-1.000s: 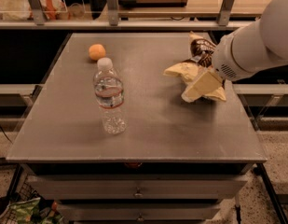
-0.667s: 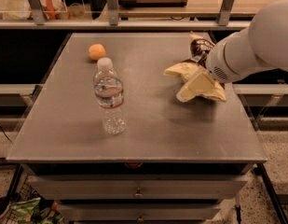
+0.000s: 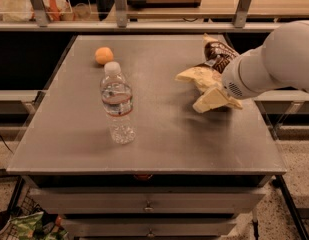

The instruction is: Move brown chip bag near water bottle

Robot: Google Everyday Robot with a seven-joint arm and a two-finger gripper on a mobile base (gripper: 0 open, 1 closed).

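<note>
The brown chip bag (image 3: 219, 54) lies crumpled at the right rear of the grey table (image 3: 159, 134); its dark top with white print and its cream lower part show. My gripper (image 3: 204, 88) is right in front of it, one cream finger showing at the bag's front. The white arm comes in from the right and hides the rest of the bag. I cannot tell whether the fingers touch the bag. The water bottle (image 3: 117, 104) stands upright left of centre, well apart from the bag and the gripper.
A small orange fruit (image 3: 104, 55) sits behind the bottle near the table's far left. A shelf with metal posts (image 3: 119, 6) runs along the back. Drawers (image 3: 149, 204) are below the table's front edge.
The gripper and arm have shifted slightly down. The bag, the bottle and the fruit have not moved.
</note>
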